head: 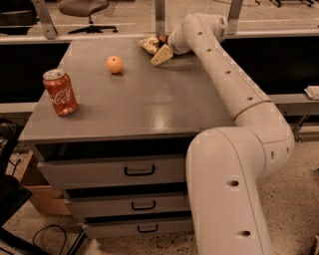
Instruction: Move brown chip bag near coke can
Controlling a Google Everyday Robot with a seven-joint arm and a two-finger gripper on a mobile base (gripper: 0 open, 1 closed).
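The brown chip bag (148,44) lies at the far edge of the grey cabinet top (149,99), mostly hidden behind my gripper. My gripper (160,50) reaches over the far middle of the top and is at the bag; one pale finger (162,56) points down to the left. The coke can (60,92), red with white script and a silver top, stands upright near the front left corner, far from the bag and the gripper.
A small orange fruit (114,64) sits on the top between can and bag. My white arm (234,89) runs along the right side of the cabinet. Three drawers (134,172) face front. An office chair (82,7) and metal posts stand behind.
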